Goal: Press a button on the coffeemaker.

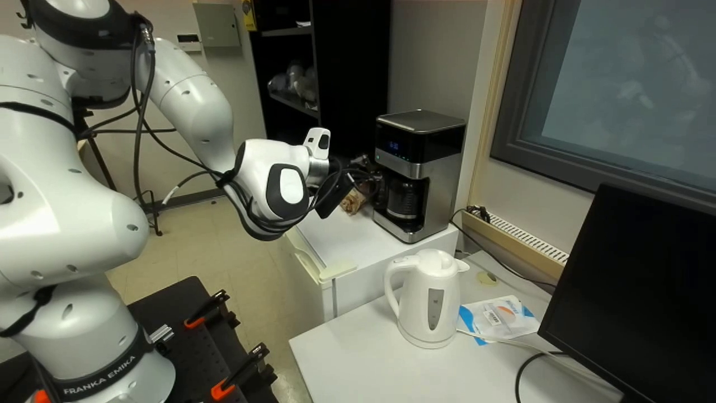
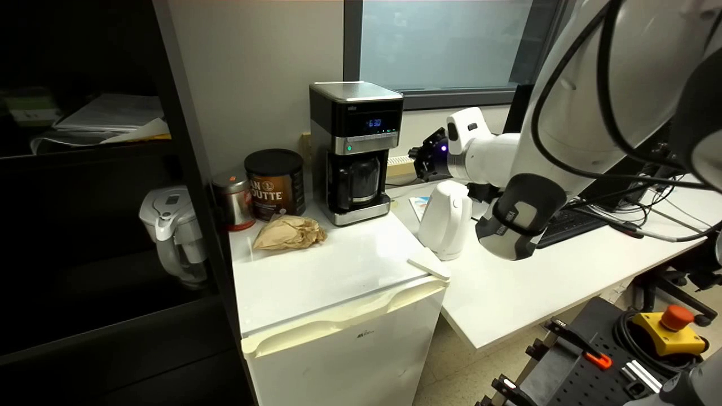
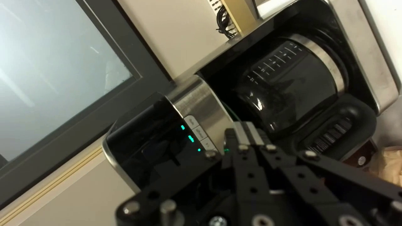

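The coffeemaker [image 1: 444, 179] stands upright on the white fridge top. It also shows in an exterior view [image 2: 322, 141], with a lit blue display and a small green light on its silvery band. In the wrist view its dark carafe [image 3: 292, 88] and a row of small buttons [image 3: 199, 132] with green lights show. My gripper [image 3: 249, 133] is shut and empty, fingertips together, in front of the silvery band; part of the button row is hidden behind it. In the exterior views the gripper [image 1: 366, 168] [image 2: 418, 160] is near the machine's front. I cannot tell whether it touches.
The white kettle [image 1: 429, 302] stands on the desk below the arm. A brown paper bag [image 2: 290, 232], a coffee tin [image 2: 276, 183] and a red canister [image 2: 234, 203] stand beside the coffeemaker. A black shelf [image 2: 189, 169] borders the fridge. A monitor [image 1: 626, 280] stands on the desk.
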Tool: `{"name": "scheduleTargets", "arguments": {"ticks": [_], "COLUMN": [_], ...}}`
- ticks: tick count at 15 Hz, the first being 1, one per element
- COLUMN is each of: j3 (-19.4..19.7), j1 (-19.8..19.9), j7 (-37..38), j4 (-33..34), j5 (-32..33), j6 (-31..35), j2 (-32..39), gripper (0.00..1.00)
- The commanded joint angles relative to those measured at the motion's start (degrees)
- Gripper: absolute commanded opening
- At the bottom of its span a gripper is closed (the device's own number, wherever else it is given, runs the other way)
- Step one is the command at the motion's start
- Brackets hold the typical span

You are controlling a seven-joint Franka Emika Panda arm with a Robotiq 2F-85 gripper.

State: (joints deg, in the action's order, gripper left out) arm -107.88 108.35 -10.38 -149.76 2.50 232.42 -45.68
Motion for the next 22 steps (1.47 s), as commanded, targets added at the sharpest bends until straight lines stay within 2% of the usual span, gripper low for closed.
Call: {"name": "scheduleTargets", "arguments": {"ticks": [1,6,14,22], "j3": [-1.88,-3.02,-2.57,-1.98], "j1": [2.29,3.42,3.46,3.31], "j7": [3.84,6.67,9.74,11.88], "j4": [4.08,7.54,10.84,11.90], "j5": [-3.52,-7.10,-13.25,-16.83], "j6": [2.13,2.37,2.48,3.46], "j2": [-7.07,-12.10,-19.01,-22.76], "gripper": [0.02,0.02,0.02,0.02]}}
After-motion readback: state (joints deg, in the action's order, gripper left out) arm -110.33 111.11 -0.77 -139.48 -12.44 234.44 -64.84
